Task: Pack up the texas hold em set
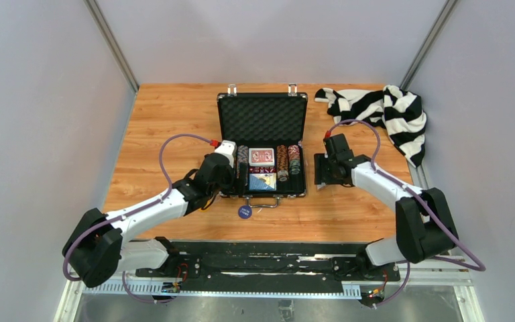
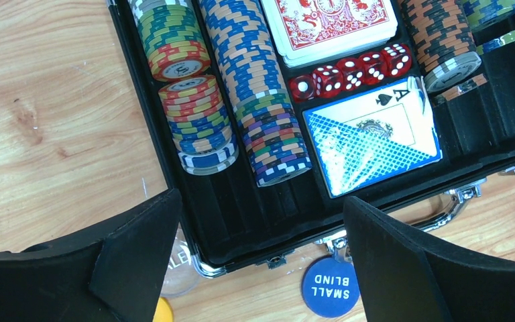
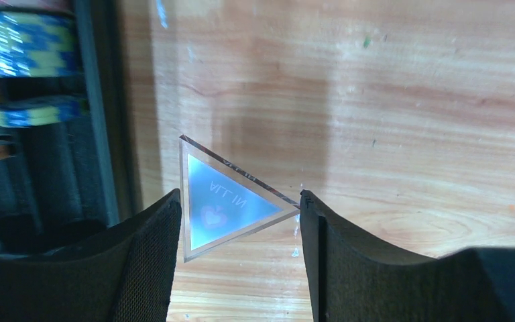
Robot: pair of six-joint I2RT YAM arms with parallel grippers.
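Note:
The black briefcase (image 1: pixel 261 114) lies open at the table's middle, foam lid up. Its tray holds rows of poker chips (image 2: pixel 255 87), a red card deck (image 2: pixel 332 23), a blue card deck (image 2: pixel 372 137) and a row of red dice (image 2: pixel 349 74). My left gripper (image 2: pixel 261 198) is open and empty above the case's near-left corner (image 1: pixel 231 176). A blue "SMALL BLIND" button (image 2: pixel 330 287), a clear button (image 2: pixel 174 268) and a yellow button (image 2: pixel 163 310) lie on the table there. My right gripper (image 3: pixel 240 201) (image 1: pixel 322 173) is shut on a clear triangular "ALL IN" marker (image 3: pixel 221 201), just right of the case.
A black-and-white striped cloth (image 1: pixel 382 111) lies bunched at the far right corner. The case's metal handle (image 1: pixel 263 200) sticks out toward the arms. Bare wooden table (image 1: pixel 167 121) shows left of the case. Grey walls enclose the table.

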